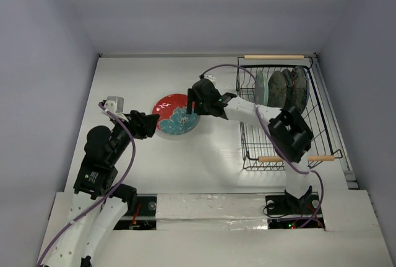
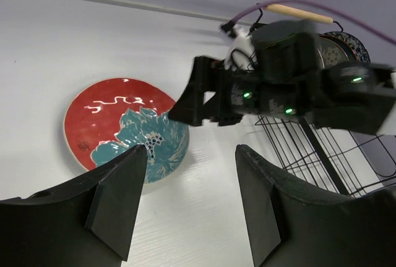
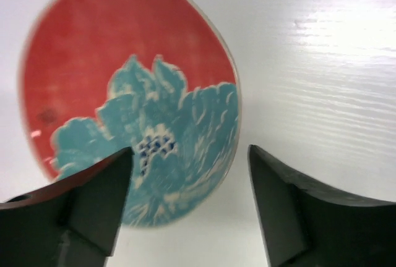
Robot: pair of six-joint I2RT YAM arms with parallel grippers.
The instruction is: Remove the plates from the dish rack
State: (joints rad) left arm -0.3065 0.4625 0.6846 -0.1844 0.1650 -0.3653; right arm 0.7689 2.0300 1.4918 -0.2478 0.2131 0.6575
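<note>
Top view: the red plate (image 1: 176,114) lies flat on the desk (image 1: 216,162) between the two arms. The right jaws hang spread at one rim and the left jaws sit just beside the opposite edge. Well behind the right jaws, several plates (image 1: 275,89) stand on edge in the dish rack (image 1: 273,57).

Left wrist: the left jaws are spread and empty, with the plate ahead and left of their gap.

Right wrist: the right jaws are spread, gripping nothing, with the plate just beyond the gap.

This plate looks unloaded. Next, the right arm likely needs to lift clear, swing to the rack and pinch the nearest upright rim.
</note>
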